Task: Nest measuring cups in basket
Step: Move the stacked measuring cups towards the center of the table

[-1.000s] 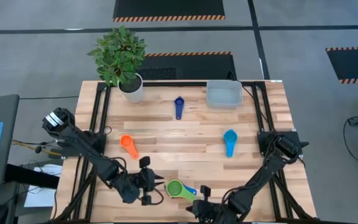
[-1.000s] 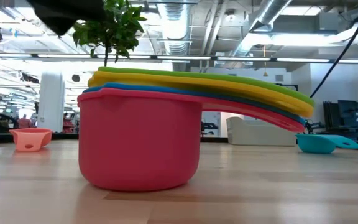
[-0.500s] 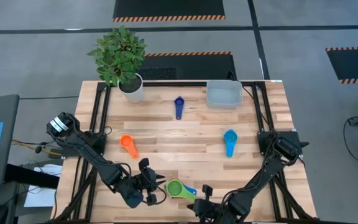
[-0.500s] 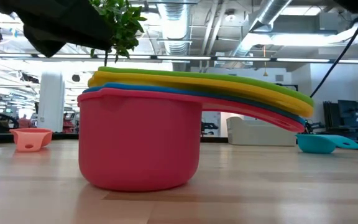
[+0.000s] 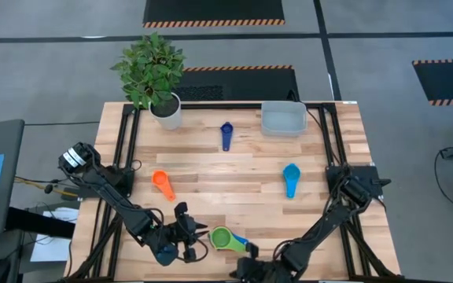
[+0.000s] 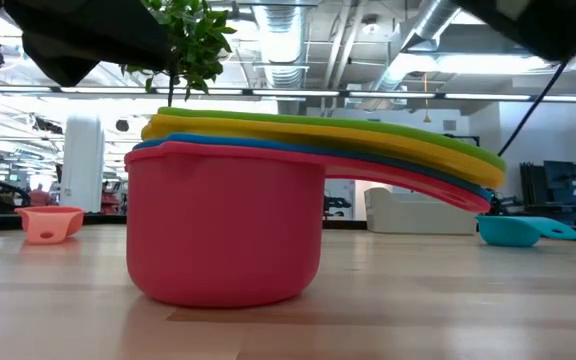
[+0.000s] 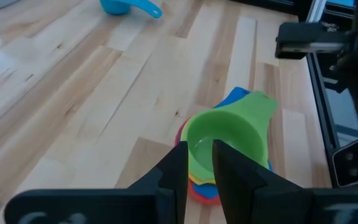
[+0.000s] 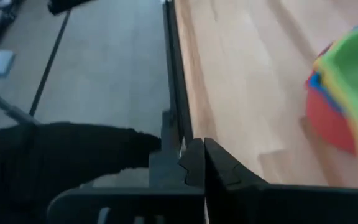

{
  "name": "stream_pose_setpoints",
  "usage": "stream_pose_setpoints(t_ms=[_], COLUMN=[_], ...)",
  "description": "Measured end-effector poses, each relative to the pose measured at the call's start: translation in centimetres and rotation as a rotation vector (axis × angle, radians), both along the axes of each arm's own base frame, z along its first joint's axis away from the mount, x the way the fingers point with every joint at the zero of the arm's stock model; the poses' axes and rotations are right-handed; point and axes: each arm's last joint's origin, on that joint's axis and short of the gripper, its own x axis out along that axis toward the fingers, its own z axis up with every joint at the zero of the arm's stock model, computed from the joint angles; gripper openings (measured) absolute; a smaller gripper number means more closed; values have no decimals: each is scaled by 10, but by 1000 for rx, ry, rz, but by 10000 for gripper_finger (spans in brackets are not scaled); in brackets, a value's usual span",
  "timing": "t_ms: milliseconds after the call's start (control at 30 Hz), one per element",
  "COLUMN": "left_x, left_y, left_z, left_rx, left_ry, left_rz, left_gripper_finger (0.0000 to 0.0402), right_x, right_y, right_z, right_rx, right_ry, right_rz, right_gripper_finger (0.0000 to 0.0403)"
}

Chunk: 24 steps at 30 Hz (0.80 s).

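Green, yellow, blue and red plastic make up the nested stack [image 5: 222, 238] standing near the desk's [image 5: 211, 169] front edge, about midway along it, the green cup on top and the red cup at the bottom; in the low view the stack [image 6: 226, 230] sits flat on the wood with its handles fanned to one side. Three measuring cups lie apart from it: the orange cup [image 5: 162, 183] toward the left edge, the light blue cup [image 5: 291, 178] toward the right edge, and the dark blue cup [image 5: 226, 134] toward the back edge, near its middle. The basket [image 5: 283, 119] sits at the back edge toward the right corner, with nothing visible in it. A potted plant [image 5: 154, 77] stands at the back left corner.

The left end effector [image 5: 187, 233] hangs just left of the stack, its fingers [image 7: 178, 168] parted by a narrow gap and gripping nothing. The right end effector [image 5: 246, 270] is at the front edge, just right of the stack, with its fingers [image 8: 194, 163] pressed together and empty.
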Motion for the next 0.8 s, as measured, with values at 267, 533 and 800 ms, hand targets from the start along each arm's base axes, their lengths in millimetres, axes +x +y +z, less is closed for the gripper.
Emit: stream_pose_setpoints(t_ms=[267,533,800], left_x=[0,0,-1], left_y=[-1,-1,0], left_z=[0,0,0], left_rx=[6,6,7], left_ry=[2,2,3], left_rz=[-6,-6,-7], left_gripper_finger=[61,61,61], right_x=[-1,1,5], right_y=[4,-4,-17], right_z=[-9,-12,-14], right_rx=[27,-37,-115], right_ry=[28,30,30], right_rz=[-8,-71,-176], right_gripper_finger=[7,5,6])
